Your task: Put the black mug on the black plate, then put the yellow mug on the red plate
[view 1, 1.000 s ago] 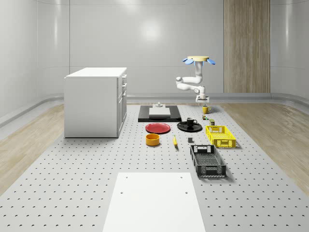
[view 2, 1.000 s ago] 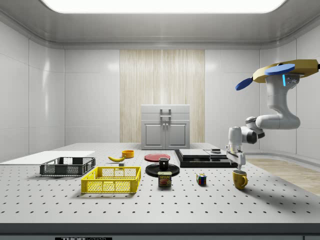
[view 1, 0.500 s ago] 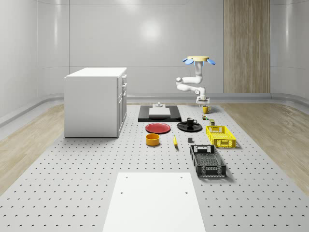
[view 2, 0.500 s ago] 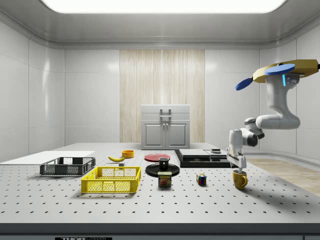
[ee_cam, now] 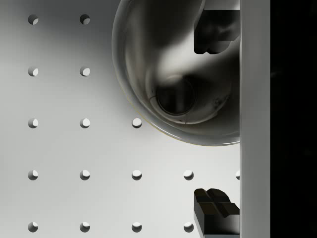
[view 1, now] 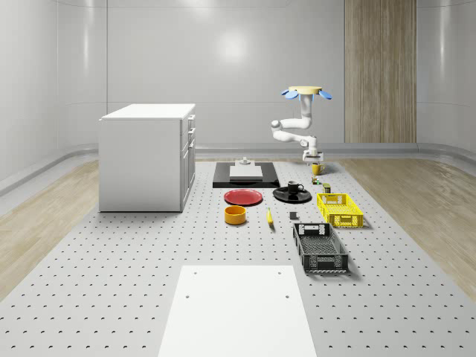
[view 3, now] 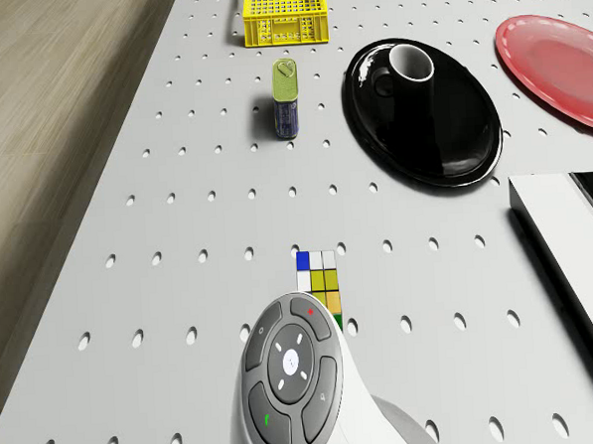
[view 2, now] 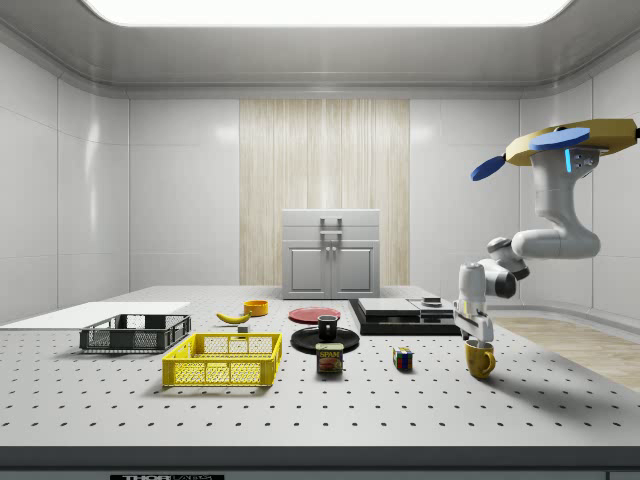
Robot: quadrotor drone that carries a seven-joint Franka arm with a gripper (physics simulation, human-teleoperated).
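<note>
Side view: upright yellow mug [view 2: 480,360]

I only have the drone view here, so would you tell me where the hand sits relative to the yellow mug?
Observer: In the side view the hand hangs just above the yellow mug, which stands upright on the table.
Operator: Thank you. Are the fingers lined up on the rim?
Observer: In the wrist view they are spread, one finger over the mug's opening and the other outside its wall.
Operator: And where is the drone itself?
Observer: The drone hovers high above the table, to the side view's right of the mug.
</note>
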